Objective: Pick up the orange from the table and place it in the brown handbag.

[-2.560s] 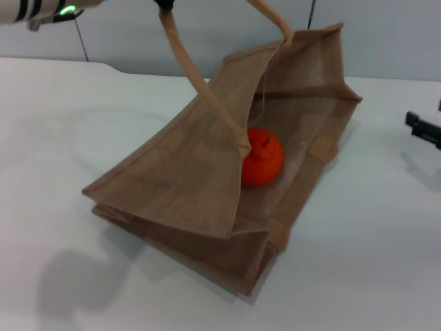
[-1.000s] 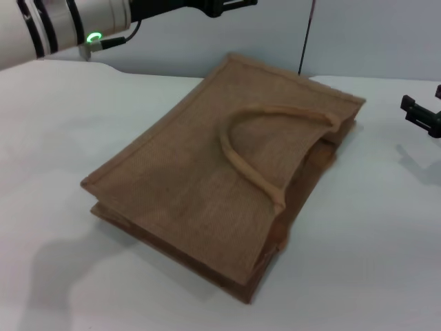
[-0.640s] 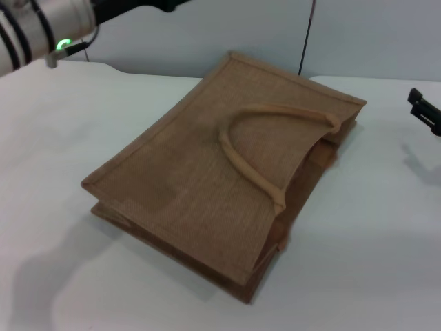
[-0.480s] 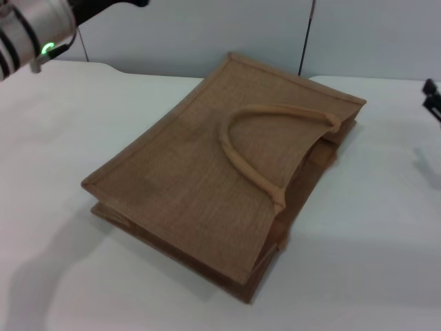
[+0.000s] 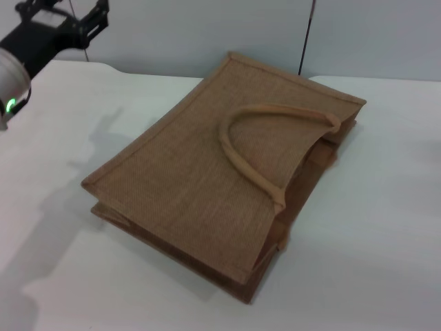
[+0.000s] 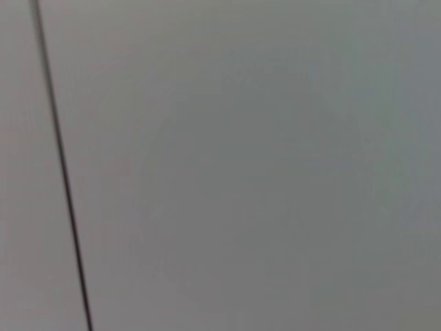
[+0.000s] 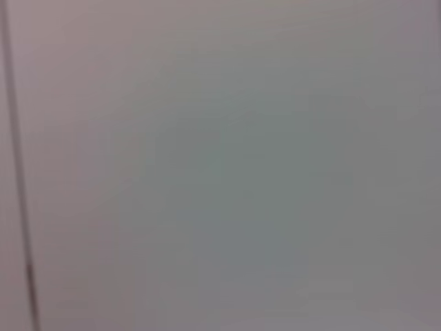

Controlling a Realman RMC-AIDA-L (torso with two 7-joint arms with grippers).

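At the middle of the white worktop, the brown handbag is lying flat on its side, its long axis running from about 1 o'clock down to 7 o'clock in the head view. Its upper woven panel is resting on the lower one, with only a narrow dark gap showing along the mouth edge, which is facing roughly 4 o'clock. One thick tan handle is lying looped back across the upper panel, its two ends joining the bag at the mouth edge. The bound corner nearest the camera is sitting at about 6 o'clock, the far corner at about 12 o'clock.

The orange is not showing in any view; nothing of it is peeking out from the gap at the bag's mouth.

The left claw is hanging in the air at about 10 o'clock, well apart from the bag and above the far edge of the worktop, against the grey wall. Its two black fingers are standing apart with nothing between them. A small green light is glowing on the pale arm segment behind it, and the arm's shadow is falling on the worktop beside the bag at 9 o'clock.

The right claw is out of sight in every view.

Both wrist views are showing only plain grey wall crossed by a thin dark line.
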